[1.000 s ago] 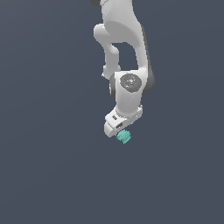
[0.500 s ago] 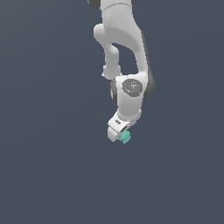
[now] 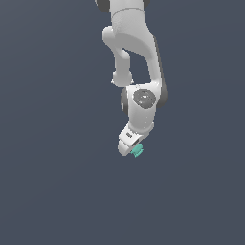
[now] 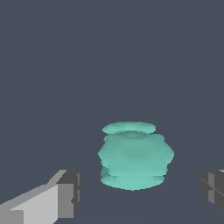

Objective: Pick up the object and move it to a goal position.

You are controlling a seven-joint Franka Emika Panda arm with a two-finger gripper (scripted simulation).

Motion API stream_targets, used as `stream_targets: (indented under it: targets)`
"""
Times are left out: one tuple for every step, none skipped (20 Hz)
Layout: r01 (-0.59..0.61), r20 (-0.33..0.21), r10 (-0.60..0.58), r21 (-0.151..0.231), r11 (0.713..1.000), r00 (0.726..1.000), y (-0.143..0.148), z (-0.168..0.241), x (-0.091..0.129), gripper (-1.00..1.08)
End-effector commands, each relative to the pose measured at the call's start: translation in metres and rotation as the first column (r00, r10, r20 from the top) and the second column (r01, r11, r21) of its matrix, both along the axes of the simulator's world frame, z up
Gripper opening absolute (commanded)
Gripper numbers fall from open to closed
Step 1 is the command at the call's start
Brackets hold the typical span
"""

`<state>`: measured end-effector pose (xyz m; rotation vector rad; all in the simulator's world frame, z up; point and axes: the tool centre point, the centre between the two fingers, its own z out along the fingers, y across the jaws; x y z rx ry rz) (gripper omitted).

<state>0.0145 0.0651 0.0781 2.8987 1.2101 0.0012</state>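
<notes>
Your gripper [image 4: 138, 192] stands wide open — the teal blob [image 4: 134, 157] sits between the fingers [image 4: 65, 192], touching neither, nothing held.

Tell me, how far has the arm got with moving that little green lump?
Done: the gripper has reached the blob, and its open fingers stand on either side of it with gaps showing in the wrist view. In hand: lining up for the grasp; nothing is clamped yet. Left: closing on the blob, lifting it and carrying it to the goal, which no picture shows.
</notes>
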Motion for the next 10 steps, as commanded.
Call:
stream_targets:
  targets:
    - [-0.001, -0.001, 0.001, 0.0, 1.0, 1.0, 0.0, -0.01, -0.001, 1.0]
    - [-0.002, -0.001, 0.002, 0.0, 1.0, 1.0, 0.0, -0.016, -0.001, 1.0]
    - [-0.003, -0.001, 0.003, 0.0, 1.0, 1.0, 0.0, -0.022, -0.001, 1.0]
    - [-0.003, -0.001, 0.003, 0.0, 1.0, 1.0, 0.0, -0.027, -0.001, 1.0]
    - [-0.003, -0.001, 0.003, 0.0, 1.0, 1.0, 0.0, -0.032, -0.001, 1.0]
    - [-0.004, -0.001, 0.004, 0.0, 1.0, 1.0, 0.0, -0.035, -0.001, 1.0]
    - [-0.004, -0.001, 0.004, 0.0, 1.0, 1.0, 0.0, -0.038, -0.001, 1.0]
    - [-0.004, -0.001, 0.004, 0.0, 1.0, 1.0, 0.0, -0.04, -0.001, 1.0]
    - [-0.004, -0.001, 0.004, 0.0, 1.0, 1.0, 0.0, -0.042, -0.001, 1.0]
    - [-0.004, -0.001, 0.004, 0.0, 1.0, 1.0, 0.0, -0.042, 0.0, 1.0]
